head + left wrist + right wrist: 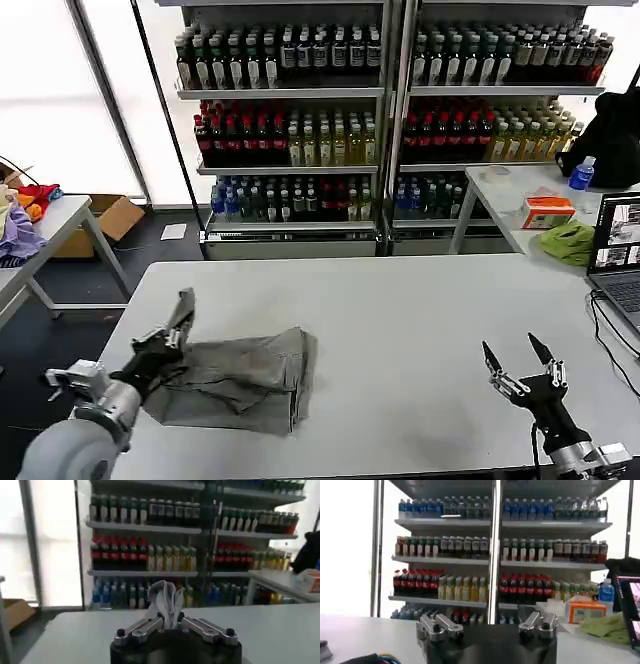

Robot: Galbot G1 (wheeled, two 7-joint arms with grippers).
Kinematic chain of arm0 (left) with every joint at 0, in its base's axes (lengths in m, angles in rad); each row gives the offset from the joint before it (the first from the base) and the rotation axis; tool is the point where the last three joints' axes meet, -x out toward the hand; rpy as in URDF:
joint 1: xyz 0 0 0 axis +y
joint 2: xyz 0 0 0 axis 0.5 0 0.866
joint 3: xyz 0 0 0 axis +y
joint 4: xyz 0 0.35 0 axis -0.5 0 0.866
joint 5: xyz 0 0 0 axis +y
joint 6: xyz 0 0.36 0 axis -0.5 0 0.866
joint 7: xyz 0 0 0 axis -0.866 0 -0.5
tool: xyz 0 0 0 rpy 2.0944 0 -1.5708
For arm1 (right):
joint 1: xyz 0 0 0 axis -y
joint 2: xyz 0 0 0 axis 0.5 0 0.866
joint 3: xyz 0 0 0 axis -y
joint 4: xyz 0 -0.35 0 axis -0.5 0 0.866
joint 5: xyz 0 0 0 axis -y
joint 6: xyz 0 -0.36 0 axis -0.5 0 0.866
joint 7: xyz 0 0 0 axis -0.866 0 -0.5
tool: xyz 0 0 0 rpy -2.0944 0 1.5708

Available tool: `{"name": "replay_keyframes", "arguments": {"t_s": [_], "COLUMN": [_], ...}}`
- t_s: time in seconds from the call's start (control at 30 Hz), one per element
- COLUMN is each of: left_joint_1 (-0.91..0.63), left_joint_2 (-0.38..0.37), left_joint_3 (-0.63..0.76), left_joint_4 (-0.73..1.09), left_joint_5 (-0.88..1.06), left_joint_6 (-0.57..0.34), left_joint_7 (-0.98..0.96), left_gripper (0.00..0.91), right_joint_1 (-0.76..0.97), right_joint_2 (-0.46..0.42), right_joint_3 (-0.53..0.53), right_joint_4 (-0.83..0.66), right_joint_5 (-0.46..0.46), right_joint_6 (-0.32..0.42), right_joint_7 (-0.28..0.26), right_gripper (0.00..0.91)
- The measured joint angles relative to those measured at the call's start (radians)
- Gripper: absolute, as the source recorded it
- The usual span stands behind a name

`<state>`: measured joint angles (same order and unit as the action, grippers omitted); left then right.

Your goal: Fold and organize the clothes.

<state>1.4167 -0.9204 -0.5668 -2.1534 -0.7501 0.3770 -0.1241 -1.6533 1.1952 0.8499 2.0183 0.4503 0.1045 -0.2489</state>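
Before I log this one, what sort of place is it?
Probably a shop-style test room: drinks shelves stocked with bottles, a white table with a grey shirt, and a laptop on a side desk.

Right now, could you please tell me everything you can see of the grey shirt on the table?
The grey shirt looks like soft cotton, crumpled and partly folded over itself, lying on the white table toward the robot's left, near the front edge. One corner is lifted off the surface, pinched in the shut left gripper so that a strip of cloth stands up above the fingers; the left wrist view shows that bunched fabric between them. No print or buttons are visible. The right gripper hovers open, well apart from it.
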Motion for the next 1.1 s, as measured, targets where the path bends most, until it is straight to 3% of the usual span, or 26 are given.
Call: {"name": "replay_keyframes", "arguments": {"t_s": [0.4,0.43,0.47,0.5,0.8,1.1], "left_joint_1": [-0.128,-0.137,-0.146,-0.151,-0.163,-0.129], "left_joint_2": [-0.092,-0.102,-0.113,-0.120,-0.169,-0.175], "left_joint_3": [0.266,0.280,0.293,0.304,0.369,0.338], "left_joint_4": [0.059,0.067,0.078,0.087,0.121,0.055], "left_joint_5": [-0.010,-0.010,-0.009,-0.008,0.018,0.006], "left_joint_6": [0.017,0.019,0.021,0.024,0.030,0.045], "left_joint_7": [-0.059,-0.061,-0.062,-0.062,-0.051,-0.060], "left_gripper": [0.010,0.131,0.635,0.907,0.907,0.907], "right_joint_1": [-0.017,-0.018,-0.018,-0.018,-0.011,0.006], "right_joint_2": [0.013,0.013,0.012,0.011,0.010,0.007], "right_joint_3": [0.007,0.007,0.008,0.009,0.004,-0.012], "right_joint_4": [0.005,0.005,0.005,0.005,0.002,-0.003], "right_joint_5": [-0.005,-0.005,-0.006,-0.007,-0.010,-0.008], "right_joint_6": [-0.001,-0.001,-0.001,-0.001,-0.005,-0.016], "right_joint_7": [-0.001,-0.001,-0.001,-0.001,-0.004,-0.004], "right_gripper": [0.907,0.907,0.907,0.907,0.907,0.907]}}
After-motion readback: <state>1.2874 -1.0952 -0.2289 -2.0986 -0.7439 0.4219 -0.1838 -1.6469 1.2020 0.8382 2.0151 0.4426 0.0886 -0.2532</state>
